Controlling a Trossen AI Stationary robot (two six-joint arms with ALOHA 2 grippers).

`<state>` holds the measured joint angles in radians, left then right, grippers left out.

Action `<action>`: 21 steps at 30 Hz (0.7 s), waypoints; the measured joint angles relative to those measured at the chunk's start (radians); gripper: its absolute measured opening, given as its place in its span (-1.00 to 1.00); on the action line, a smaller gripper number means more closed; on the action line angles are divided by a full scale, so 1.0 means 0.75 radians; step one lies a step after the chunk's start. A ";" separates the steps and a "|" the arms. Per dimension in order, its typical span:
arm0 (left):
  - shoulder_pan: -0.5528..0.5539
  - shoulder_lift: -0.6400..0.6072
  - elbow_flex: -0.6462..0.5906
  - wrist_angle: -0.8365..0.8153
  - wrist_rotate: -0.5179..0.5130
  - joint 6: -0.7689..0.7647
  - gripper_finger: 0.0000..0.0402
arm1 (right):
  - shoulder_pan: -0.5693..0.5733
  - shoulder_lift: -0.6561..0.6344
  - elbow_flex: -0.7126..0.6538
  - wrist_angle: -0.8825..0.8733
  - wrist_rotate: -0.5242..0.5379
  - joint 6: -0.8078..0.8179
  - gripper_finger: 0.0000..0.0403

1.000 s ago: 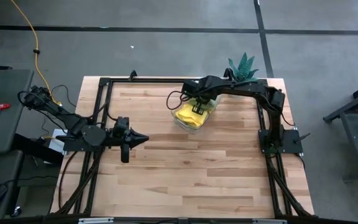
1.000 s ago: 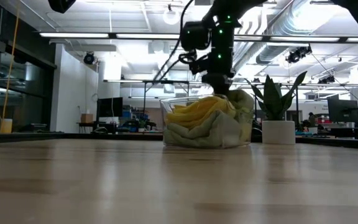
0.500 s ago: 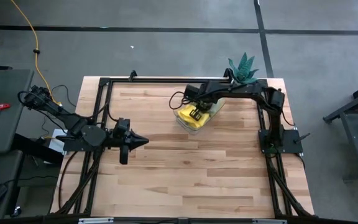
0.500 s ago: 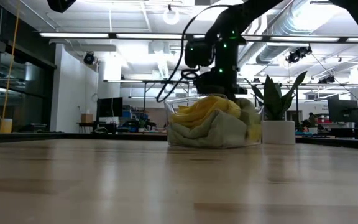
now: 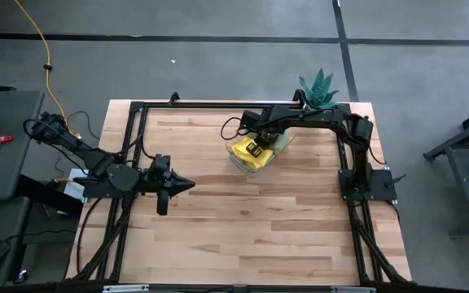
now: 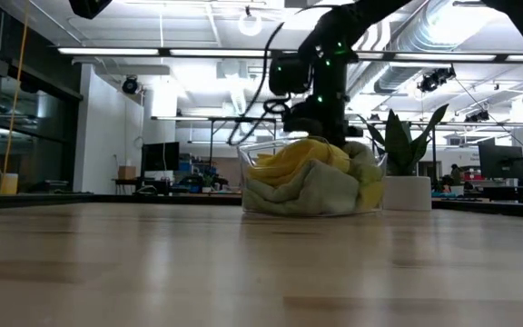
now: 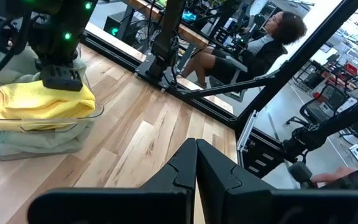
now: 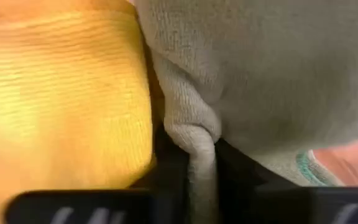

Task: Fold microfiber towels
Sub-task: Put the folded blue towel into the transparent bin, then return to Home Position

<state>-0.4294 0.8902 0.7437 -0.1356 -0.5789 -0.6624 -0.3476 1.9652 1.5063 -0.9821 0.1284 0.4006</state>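
Right gripper (image 5: 253, 150), upper centre, high view: jaws slightly open and opening, lowering around pale mint microfibre towel (image 8: 241, 74) fold inside clear plastic bin (image 6: 254, 195) for extraction | left gripper (image 5: 187, 184) closed, empty, parked mid-left

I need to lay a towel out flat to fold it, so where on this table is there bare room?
The wooden table is bare in front of the clear bin and between the left gripper and the right arm's base. It is crowded at the far side: the right gripper is down in the bin's towels, near the potted plant.
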 joint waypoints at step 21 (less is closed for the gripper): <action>0.000 -0.003 0.000 -0.011 -0.012 0.122 -1.00 | 0.121 -0.380 0.044 0.055 0.034 -0.321 0.19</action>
<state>-0.4294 0.8882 0.7437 -0.1439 -0.5877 -0.5709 -0.2572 1.6802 1.5394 -0.9407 0.1537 0.1599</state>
